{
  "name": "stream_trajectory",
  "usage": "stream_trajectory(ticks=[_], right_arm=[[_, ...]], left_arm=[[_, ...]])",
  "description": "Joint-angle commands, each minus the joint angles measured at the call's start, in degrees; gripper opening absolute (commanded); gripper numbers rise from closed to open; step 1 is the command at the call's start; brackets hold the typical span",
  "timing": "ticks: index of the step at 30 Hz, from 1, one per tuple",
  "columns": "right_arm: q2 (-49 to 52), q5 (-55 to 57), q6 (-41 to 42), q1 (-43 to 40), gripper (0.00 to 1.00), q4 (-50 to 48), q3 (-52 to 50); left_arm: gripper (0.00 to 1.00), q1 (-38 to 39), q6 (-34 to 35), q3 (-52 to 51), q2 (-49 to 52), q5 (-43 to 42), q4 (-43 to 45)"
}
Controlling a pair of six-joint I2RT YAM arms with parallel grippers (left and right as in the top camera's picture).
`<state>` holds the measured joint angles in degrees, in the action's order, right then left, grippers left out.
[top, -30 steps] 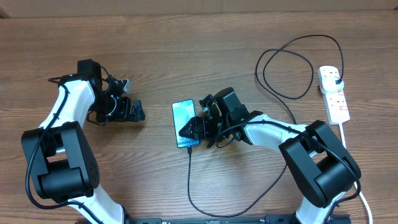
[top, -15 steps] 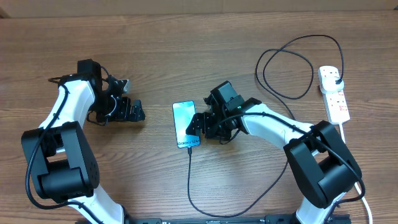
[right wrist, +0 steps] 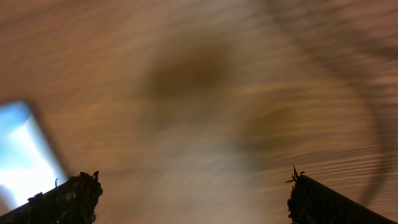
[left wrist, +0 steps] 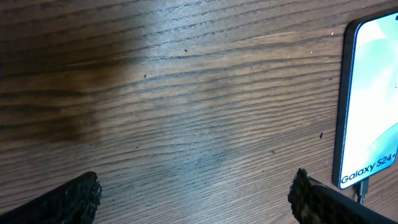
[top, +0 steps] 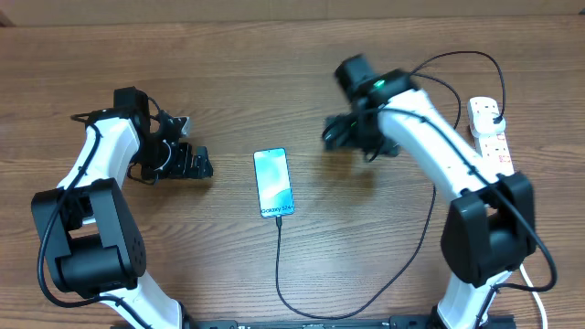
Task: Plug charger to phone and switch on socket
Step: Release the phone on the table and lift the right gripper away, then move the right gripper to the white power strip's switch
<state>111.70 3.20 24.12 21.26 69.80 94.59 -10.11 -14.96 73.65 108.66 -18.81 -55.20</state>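
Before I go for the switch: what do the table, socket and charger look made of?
Table: wood or wood-look laminate, matte; grain lines show, but I cannot tell which. Socket: smooth white moulded plastic, by its even colour and rounded edges. Charger: thin black cable, probably a rubbery sheath, since it lies in loose curves.

**Clear wood on both sides of the phone, cable at its near end**

Left of the phone (top: 274, 183), bare worktop (top: 228, 73) runs as far as my left claw (top: 201, 165), with nothing lying between. Right of the phone the wood is free too; my right claw (top: 333, 135) hangs beyond it, toward the far side. The charger (top: 278, 260) trails from the phone's near end, then loops far right of the phone to the socket (top: 491, 137).
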Motion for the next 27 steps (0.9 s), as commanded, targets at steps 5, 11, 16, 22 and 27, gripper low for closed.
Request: stream_trajectory(ticks=[5, 11, 16, 22, 27], right_arm=[[-0.79, 8.33, 1.57, -15.69, 1.0, 0.61, 0.24], [-0.79, 8.37, 1.53, -26.71, 1.0, 2.91, 0.24], [-0.79, 8.37, 1.51, -34.95, 1.0, 3.13, -0.09], [-0.39, 8.35, 1.53, -44.17, 1.0, 0.24, -1.22], [-0.35, 7.74, 0.9, -49.07, 1.0, -4.11, -2.8]], left_arm=[[1.0, 0.48, 0.39, 0.24, -0.46, -0.04, 0.07], [1.0, 0.48, 0.39, 0.24, -0.46, -0.04, 0.09], [1.0, 0.48, 0.39, 0.24, -0.46, -0.04, 0.07], [1.0, 0.48, 0.39, 0.24, -0.46, -0.04, 0.07], [1.0, 0.48, 0.39, 0.24, -0.46, -0.04, 0.07]])
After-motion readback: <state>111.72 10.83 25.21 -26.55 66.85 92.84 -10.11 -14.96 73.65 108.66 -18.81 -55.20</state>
